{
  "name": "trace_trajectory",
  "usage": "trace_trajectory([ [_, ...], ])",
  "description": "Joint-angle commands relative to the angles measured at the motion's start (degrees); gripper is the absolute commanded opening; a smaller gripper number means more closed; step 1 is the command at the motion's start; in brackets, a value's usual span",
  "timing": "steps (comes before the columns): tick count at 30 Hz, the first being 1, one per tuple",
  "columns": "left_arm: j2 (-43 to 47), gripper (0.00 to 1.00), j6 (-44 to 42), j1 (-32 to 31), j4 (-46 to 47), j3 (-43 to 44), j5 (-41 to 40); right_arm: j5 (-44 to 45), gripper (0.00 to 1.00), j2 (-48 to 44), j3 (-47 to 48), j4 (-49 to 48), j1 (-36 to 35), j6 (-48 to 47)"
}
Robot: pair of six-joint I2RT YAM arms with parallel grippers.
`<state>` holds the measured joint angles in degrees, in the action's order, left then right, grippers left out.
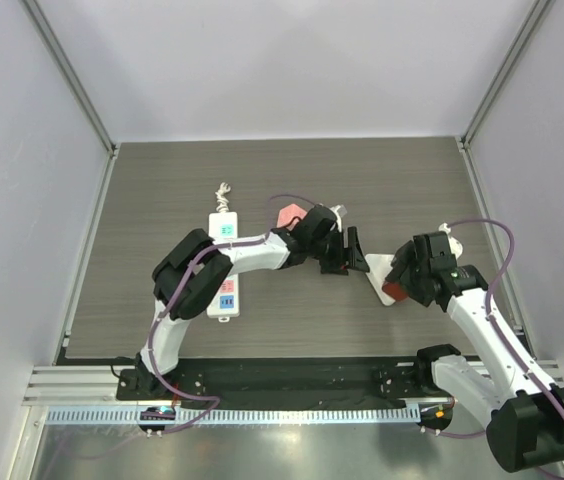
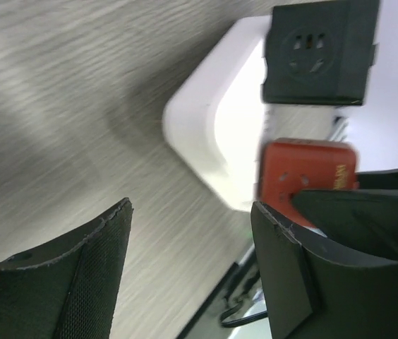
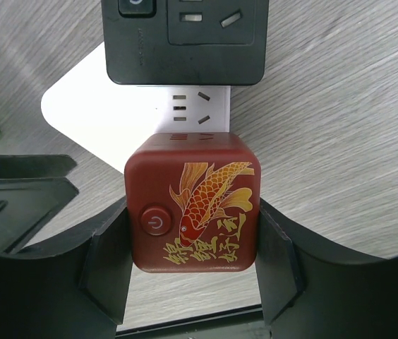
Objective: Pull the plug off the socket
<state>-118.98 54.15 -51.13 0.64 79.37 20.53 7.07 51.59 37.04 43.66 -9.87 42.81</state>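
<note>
Grey wood table (image 3: pixel 340 106), red cube plug (image 3: pixel 195 205) clamped in right gripper (image 3: pixel 193 236)

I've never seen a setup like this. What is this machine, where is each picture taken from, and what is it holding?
These are two robot arms bolted at the near edge of a table. The wide picture looks down from above and behind them. The other two come from small cameras on each wrist, so you see each arm's own fingers. On the table lie a white socket board carrying a black block and a red cube plug, plus a separate power strip to the left. The right tool is closed on the red cube plug. The left tool is open near the board and holds nothing.
</note>
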Motion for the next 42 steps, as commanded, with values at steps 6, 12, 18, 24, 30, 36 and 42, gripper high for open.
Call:
trace_trajectory([
  [6,-1.52,0.69,13.78,-2.22,12.53,1.04,-0.93,-1.18,0.01,-3.78,-0.91,-5.16,0.11,5.0],
  [12,-4.42,0.67,16.33,-2.3,11.74,2.98,-1.72,-1.97,0.01,-4.75,-1.62,-5.34,-0.06,6.58],
  [18,-4.51,0.65,16.16,-2.74,11.22,1.84,-4.62,-2.59,0.01,-5.19,-2.14,-5.87,0.02,7.55],
  [24,-7.67,0.58,15.98,-2.74,11.66,4.56,-4.72,-4.34,0.01,-5.36,-2.84,-7.01,0.03,9.05],
  [30,-9.96,0.33,16.96,-2.74,15.0,5.53,-3.48,-5.05,0.01,-5.8,-4.42,-8.23,0.03,10.1],
  [36,-9.34,0.0,7.12,-2.83,9.04,6.58,-8.65,-4.35,0.01,-5.98,-4.08,-8.42,0.02,9.32],
  [42,-8.82,0.0,-2.81,-3.01,6.48,4.04,-14.99,-4.86,0.01,-5.54,0.4,-4.37,1.07,7.91],
])
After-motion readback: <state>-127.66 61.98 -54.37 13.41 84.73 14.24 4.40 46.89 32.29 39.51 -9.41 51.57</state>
